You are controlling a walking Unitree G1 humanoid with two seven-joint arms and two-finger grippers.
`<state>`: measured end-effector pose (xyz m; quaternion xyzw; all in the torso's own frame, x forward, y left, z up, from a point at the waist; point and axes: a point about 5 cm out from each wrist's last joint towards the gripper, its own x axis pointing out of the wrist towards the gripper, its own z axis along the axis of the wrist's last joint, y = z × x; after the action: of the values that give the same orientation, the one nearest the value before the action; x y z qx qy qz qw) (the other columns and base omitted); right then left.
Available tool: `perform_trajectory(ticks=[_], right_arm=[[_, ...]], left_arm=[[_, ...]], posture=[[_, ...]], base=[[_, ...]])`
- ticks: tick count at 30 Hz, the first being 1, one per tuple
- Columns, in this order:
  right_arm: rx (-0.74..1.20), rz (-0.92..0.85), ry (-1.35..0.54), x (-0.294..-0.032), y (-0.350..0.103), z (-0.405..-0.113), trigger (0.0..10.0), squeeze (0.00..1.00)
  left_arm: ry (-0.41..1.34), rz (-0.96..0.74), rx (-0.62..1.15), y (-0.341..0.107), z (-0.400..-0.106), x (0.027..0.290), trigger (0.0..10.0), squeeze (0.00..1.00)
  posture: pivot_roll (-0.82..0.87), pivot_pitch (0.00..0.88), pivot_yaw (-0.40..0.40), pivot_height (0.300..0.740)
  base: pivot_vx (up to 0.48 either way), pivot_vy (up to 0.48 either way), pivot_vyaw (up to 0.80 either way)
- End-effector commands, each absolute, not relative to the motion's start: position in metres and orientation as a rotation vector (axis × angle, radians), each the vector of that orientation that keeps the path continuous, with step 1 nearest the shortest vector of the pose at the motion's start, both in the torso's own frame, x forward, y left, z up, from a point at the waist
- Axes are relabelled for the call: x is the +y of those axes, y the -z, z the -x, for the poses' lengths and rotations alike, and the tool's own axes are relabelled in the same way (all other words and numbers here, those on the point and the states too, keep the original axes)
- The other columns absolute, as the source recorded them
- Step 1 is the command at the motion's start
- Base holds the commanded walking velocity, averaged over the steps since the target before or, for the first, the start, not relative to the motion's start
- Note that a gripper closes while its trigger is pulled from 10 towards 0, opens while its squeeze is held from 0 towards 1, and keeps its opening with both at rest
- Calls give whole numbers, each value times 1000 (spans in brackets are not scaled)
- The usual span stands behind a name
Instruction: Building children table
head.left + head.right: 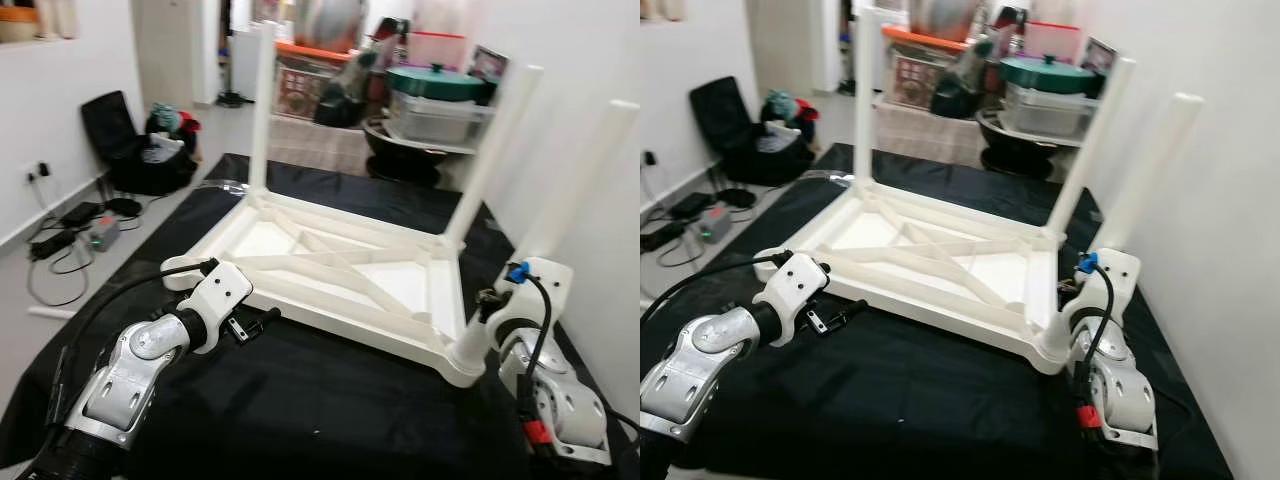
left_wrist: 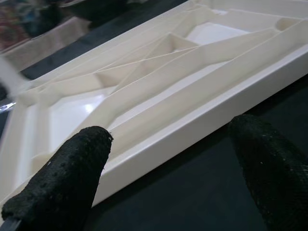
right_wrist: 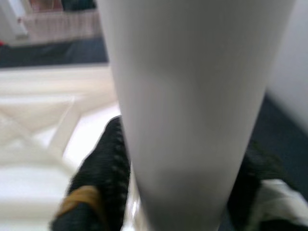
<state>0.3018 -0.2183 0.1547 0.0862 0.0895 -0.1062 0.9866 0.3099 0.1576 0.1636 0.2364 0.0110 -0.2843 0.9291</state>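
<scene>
The table top lies upside down on the black cloth, my right gripper clamped around the near-corner leg to seat it, my left gripper spread open beside the rim.

Left arm reaching toward 1 o'clock, elbow bent, left gripper fingers spread apart, holding nothing; right arm bent upward at 4 o'clock, right gripper fingers clamped around the near-right leg.
</scene>
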Motion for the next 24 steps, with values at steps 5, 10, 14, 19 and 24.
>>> perform_trajectory(ticks=[5,10,14,19,24], right_arm=[[96,-193,-703,-139,-187,-268,10000,0],[116,-40,-972,-140,-191,-241,10000,0],[99,28,-952,-150,-193,-250,10000,0],[121,39,-758,-160,-184,-275,10000,0],[262,3,-203,-197,-157,-309,0,0]], left_arm=[[606,-481,22,-165,-309,155,10000,0],[621,-480,9,-167,-309,154,10000,0],[609,-484,4,-168,-310,156,10000,0],[598,-488,7,-168,-309,159,10000,0],[590,-488,13,-167,-307,162,10000,0]], posture=[[80,0,-96,740],[87,0,-103,740],[88,0,-103,740],[95,0,-107,740],[100,0,-107,740]], base=[[0,0,0],[0,0,0],[0,0,0],[0,0,0],[0,0,0]])
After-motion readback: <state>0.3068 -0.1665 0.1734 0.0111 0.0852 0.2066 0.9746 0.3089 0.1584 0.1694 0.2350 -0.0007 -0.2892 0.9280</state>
